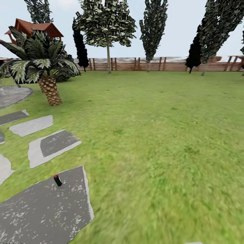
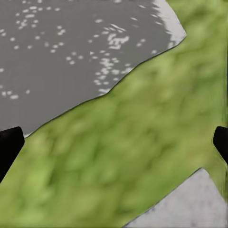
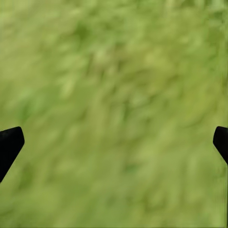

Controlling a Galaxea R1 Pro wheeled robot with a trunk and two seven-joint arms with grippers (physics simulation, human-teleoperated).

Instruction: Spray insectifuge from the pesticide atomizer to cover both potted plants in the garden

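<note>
The pesticide atomizer (image 1: 57,180) stands upright near the far edge of the nearest paving slab (image 1: 40,210) — not yet in reach, so left gripper (image 2: 114,142) and right gripper (image 3: 114,142) hang wide open, empty, over ground.

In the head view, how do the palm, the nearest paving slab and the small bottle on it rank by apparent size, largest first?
1. Nearest paving slab and palm: they look about alike; the slab is much nearer, so I cannot rank them.
2. Bottle: plainly the smallest, dark with a red top, standing on the slab.
</note>
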